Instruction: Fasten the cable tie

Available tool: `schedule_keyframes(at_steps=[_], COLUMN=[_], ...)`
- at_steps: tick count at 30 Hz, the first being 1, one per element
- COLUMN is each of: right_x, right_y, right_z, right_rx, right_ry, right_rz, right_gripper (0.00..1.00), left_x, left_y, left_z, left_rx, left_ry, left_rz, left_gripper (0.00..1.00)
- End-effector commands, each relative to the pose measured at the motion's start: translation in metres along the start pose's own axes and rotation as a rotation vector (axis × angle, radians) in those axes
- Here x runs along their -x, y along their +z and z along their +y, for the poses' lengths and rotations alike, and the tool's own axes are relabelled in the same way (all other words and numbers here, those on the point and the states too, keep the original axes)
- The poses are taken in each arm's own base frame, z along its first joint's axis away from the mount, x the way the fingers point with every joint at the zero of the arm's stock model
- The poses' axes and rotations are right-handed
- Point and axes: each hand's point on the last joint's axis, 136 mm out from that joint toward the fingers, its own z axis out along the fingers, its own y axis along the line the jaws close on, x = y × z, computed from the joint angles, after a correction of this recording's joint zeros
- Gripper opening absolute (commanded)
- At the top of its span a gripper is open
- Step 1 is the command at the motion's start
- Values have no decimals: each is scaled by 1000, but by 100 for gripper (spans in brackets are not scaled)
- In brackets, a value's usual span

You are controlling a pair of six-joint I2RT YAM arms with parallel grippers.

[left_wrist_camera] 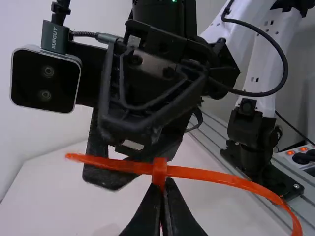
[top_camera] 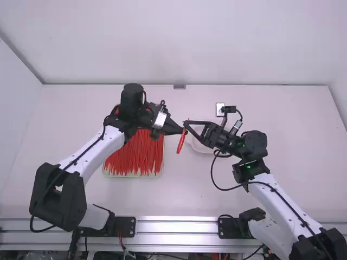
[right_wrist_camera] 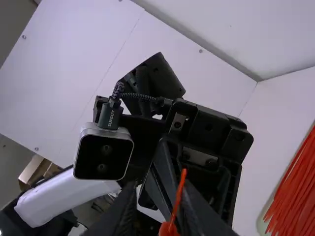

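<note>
A single red cable tie (top_camera: pixel 181 143) hangs above the middle of the table, between the two gripper tips. My left gripper (top_camera: pixel 180 130) comes in from the left and is shut on the tie's square head (left_wrist_camera: pixel 160 170). From the head, the long strap (left_wrist_camera: pixel 231 181) runs off to one side and a short tail pokes out the other way. My right gripper (top_camera: pixel 187 124) meets it tip to tip from the right and is closing on that short tail (right_wrist_camera: pixel 179 189). Its fingertip (left_wrist_camera: pixel 101 172) sits just behind the tail.
A flat tray (top_camera: pixel 160 174) with a pile of several red cable ties (top_camera: pixel 135 154) lies below the left arm's wrist. A small white plate (top_camera: pixel 220 109) lies behind the right gripper. A metal rail (top_camera: pixel 173 223) runs along the table's front edge.
</note>
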Motion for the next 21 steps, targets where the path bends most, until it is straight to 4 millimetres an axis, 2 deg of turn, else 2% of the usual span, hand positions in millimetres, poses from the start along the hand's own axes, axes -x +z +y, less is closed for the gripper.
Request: schedule_keyframes(at_steps=[1,2,5,6,7,21], right_x=[2,2,2,2,2,10], right_y=[1,1,1,1,1,4], right_z=[8,8,8,8,8,18], right_rx=[20,20,20,20,19,29], right_ry=[-19,-19,-35,-53,-69,-162], right_rz=[4,4,5,4,3,-4], right_gripper=[11,8,6,1,0,0], left_x=[9,10,10,10,9,7], left_y=[2,3,3,3,2,5], left_z=[-4,-5,-5,-5,-5,-5], left_rx=[-28,-31,-31,-31,-30,-23], left_ry=[8,8,7,7,6,-27], left_rz=[-19,-20,-20,-20,-20,-11], left_gripper=[2,2,2,2,1,2])
